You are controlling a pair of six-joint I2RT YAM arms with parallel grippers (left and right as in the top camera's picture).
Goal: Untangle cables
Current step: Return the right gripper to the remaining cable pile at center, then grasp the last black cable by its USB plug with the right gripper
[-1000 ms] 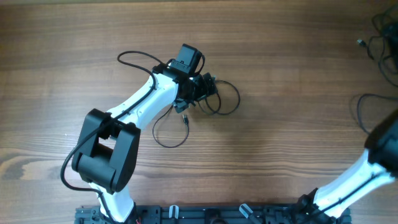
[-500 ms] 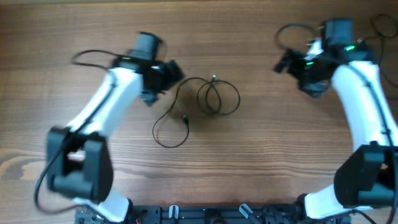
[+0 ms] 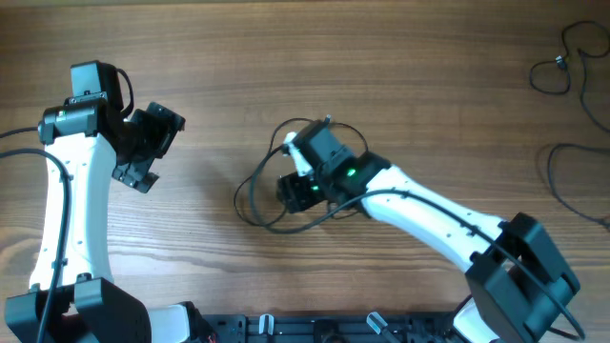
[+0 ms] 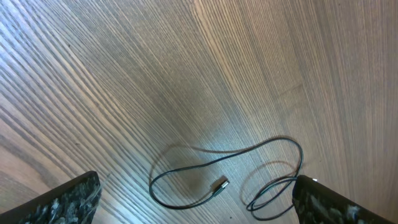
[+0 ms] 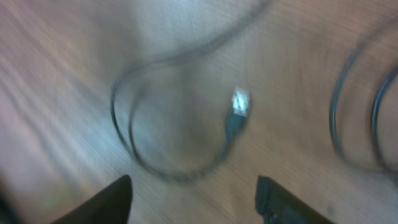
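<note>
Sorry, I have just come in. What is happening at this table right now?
Two robot arms are busy with untangling. The right gripper, open, hangs low over a looped cable in the middle, with the plug right under it; nothing is gripped yet. The left gripper, also open and empty, stands off to the left. Other cables lie at the far right edge.

- Left arm (image 3: 52,229): white tubular links, blocky black joint housings, a thin black cable running alongside
- Right arm (image 3: 429,213): same white shells, black elbow block, a green light glowing at the wrist
- Left fingers (image 4: 69,200): black with grey speckling
- Right fingers (image 5: 107,200): dark, blurred
</note>
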